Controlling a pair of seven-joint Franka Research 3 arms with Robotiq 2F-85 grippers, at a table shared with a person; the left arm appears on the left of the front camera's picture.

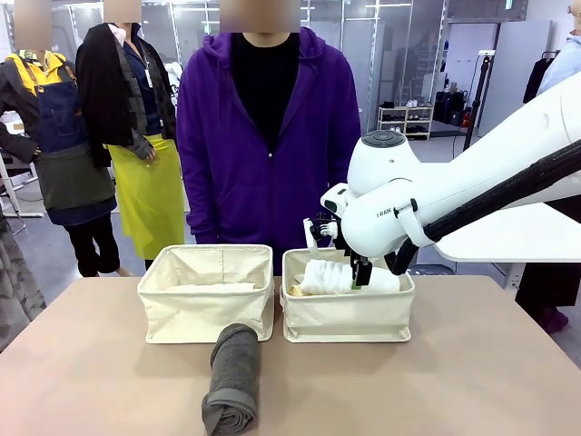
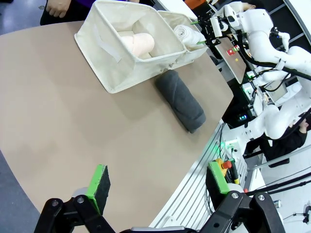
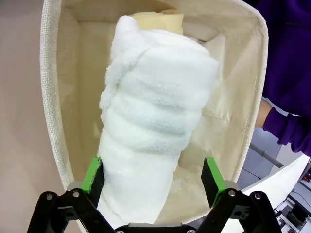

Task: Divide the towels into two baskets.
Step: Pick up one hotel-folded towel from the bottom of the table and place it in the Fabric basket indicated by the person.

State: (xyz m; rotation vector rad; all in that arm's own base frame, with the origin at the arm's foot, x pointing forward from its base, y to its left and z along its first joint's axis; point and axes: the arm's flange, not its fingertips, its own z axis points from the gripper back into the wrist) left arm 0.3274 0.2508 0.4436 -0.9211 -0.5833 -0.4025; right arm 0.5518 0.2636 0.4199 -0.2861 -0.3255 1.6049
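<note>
**Front view.** Two matching cream canvas baskets stand side by side on the brown bench (image 1: pixel 472 363), before a person in a purple hooded jacket (image 1: pixel 263 136). The right tool (image 1: pixel 361 271), black with green pads, hangs over the right-hand basket (image 1: pixel 348 318). A white terry-cloth towel roll (image 1: pixel 331 277) lies along the top of that basket. A dark grey towel roll (image 1: pixel 231 377) lies on the bench just in front of the left-hand basket (image 1: pixel 206 309), apart from the tool.

**Right wrist view.** The right tool (image 3: pixel 152 175) stands wide open astride the near end of the white terry-cloth towel roll (image 3: pixel 155 126). One pad (image 3: pixel 93 174) sits right against the cloth and the other is clear of it, so nothing is gripped. A pale yellow towel roll (image 3: pixel 158 20) lies beneath the white one inside the right-hand basket (image 3: pixel 48 97).

**Left wrist view.** The left tool (image 2: pixel 159 180) is wide open and empty above the bench (image 2: pixel 73 126), near its edge. A pale peach towel roll (image 2: pixel 138 43) lies in the left-hand basket (image 2: pixel 104 53), and the dark grey towel roll (image 2: pixel 181 99) lies just beside that basket.
</note>
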